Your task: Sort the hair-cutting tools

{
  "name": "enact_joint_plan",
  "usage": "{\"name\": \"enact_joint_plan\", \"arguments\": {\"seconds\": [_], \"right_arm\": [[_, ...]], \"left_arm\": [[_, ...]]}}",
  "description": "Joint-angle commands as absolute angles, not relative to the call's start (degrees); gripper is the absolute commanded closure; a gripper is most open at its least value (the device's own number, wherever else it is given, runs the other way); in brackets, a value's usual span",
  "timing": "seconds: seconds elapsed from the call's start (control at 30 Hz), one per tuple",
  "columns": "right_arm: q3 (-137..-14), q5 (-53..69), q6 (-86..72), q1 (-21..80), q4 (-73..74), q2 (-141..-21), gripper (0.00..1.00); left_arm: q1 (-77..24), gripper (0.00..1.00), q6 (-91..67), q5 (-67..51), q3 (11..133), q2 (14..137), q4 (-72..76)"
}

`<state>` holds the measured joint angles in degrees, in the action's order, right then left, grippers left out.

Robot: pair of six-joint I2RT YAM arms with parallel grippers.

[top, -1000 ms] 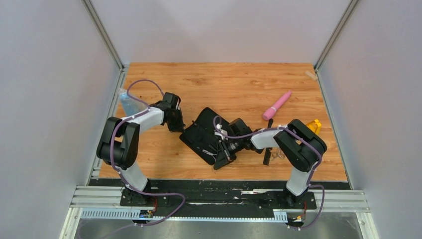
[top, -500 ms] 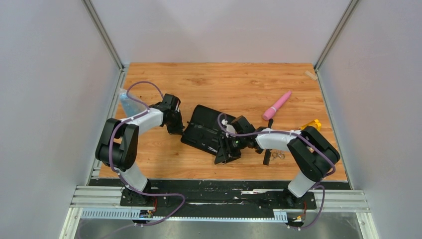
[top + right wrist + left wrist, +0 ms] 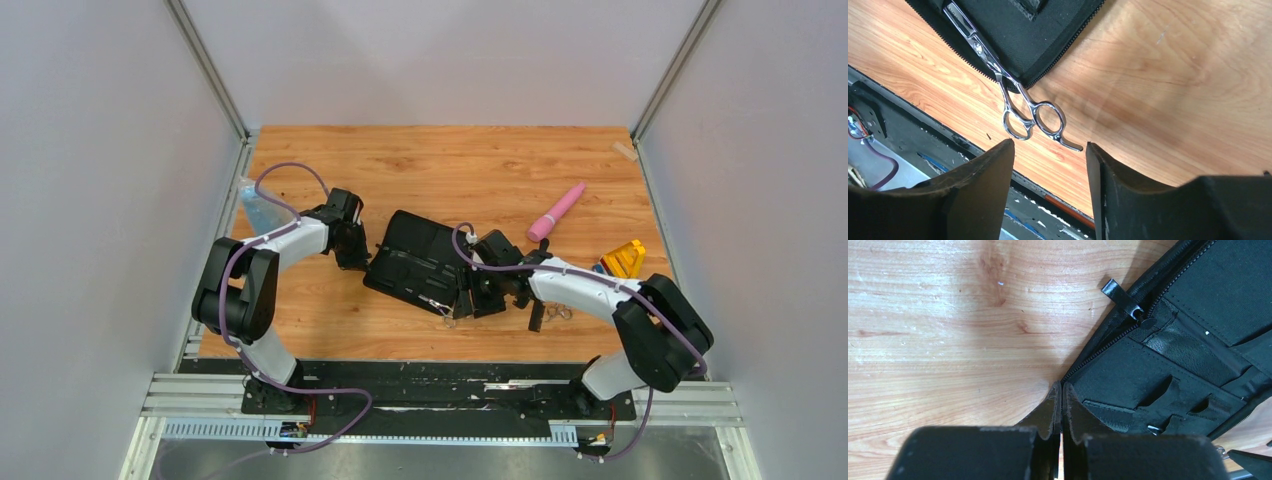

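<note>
Scissors (image 3: 1020, 107) are sitting half-slotted in the case (image 3: 1048, 30) near the open right gripper (image 3: 1049, 148), the closed left gripper (image 3: 1062, 390) touching its left edge; they are likely needing pushing fully in.

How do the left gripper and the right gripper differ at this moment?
The left gripper is shut; the right gripper is open. The left gripper's tips meet at the edge of the black zippered fabric case; the right gripper hangs near the ring handles of the small silver metal scissors, not touching them. Both are black.
</note>
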<state>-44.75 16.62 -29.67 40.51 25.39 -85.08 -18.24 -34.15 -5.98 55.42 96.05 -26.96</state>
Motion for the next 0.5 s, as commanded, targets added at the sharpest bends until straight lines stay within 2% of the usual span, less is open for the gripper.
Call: {"name": "enact_joint_plan", "arguments": {"seconds": [0.0,0.47], "right_arm": [[-46.79,13.34,-29.55,41.52,27.27,-83.43,0.46],[-48.34,10.1,-27.3,42.63,26.94,-88.65,0.67]], "left_arm": [[-18.37,0.99,-31.73,-3.42,54.49,96.58,-32.94],[-18.37,0.99,-30.04,-4.0,55.4,97.27,-33.39]]}}
